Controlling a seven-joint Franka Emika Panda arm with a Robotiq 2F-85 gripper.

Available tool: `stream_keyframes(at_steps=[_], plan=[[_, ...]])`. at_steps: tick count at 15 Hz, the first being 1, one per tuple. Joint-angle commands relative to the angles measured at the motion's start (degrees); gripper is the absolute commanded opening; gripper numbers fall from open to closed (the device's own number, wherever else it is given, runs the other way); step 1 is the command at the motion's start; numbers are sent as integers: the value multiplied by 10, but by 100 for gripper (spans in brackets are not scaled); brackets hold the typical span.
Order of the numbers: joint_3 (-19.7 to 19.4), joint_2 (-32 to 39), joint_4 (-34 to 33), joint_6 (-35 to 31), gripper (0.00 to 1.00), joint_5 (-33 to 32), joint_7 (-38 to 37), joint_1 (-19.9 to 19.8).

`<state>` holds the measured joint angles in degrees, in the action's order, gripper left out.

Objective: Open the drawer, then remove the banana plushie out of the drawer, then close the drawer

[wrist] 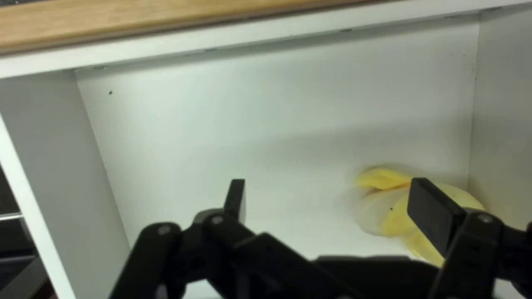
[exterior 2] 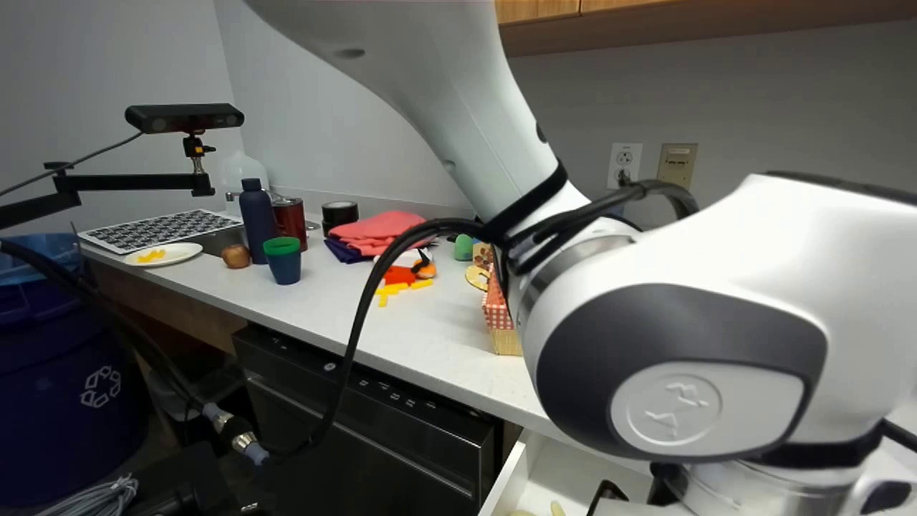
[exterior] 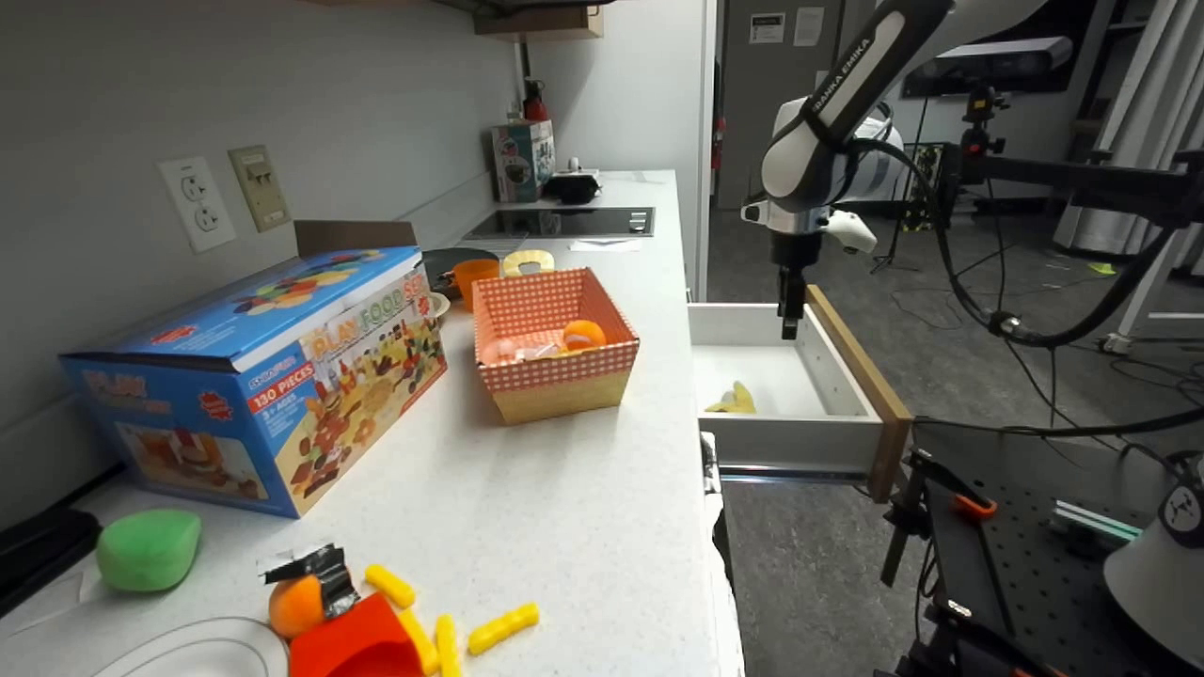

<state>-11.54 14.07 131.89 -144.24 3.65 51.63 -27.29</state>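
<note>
Operator: Where's the banana plushie [wrist: 397,218]?

Annotator: In your drawer [exterior: 800,442], which stands out from under the counter [exterior: 602,527]. It lies on the white drawer floor; in the wrist view that's low right, near the right-hand side wall. Touching that wall? Can't tell.

Operator: Looks?

Annotator: Yellow, patchy. You've got a brighter flap at its upper left, thin orange line just under it. Below that, a rounded pale patch, nearly white, running into deeper yellow; one small dark dot about where they meet. Right end: smooth, pale yellow bulge. More yellow at the bottom. Edges a bit blurry. One of your fingers [wrist: 434,216] blocks the middle, so full outline unclear.

Operator: From outside?

Annotator: In an exterior view the plushie [exterior: 741,401] is just a small yellow shape, one tip sticking up.

Operator: Gripper [wrist: 328,191]?

Annotator: Wide. Your two fingers stand well apart, white floor and part of the plushie showing between them in the wrist view. It hangs over the drawer, apart from the plushie.
</note>
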Motion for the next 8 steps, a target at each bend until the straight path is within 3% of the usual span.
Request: stream_keyframes(at_steps=[1,8], plan=[[-9,-61,44,-34,100,-19,-11,31],[-6,-89,58,-68,100,12,10,57]])
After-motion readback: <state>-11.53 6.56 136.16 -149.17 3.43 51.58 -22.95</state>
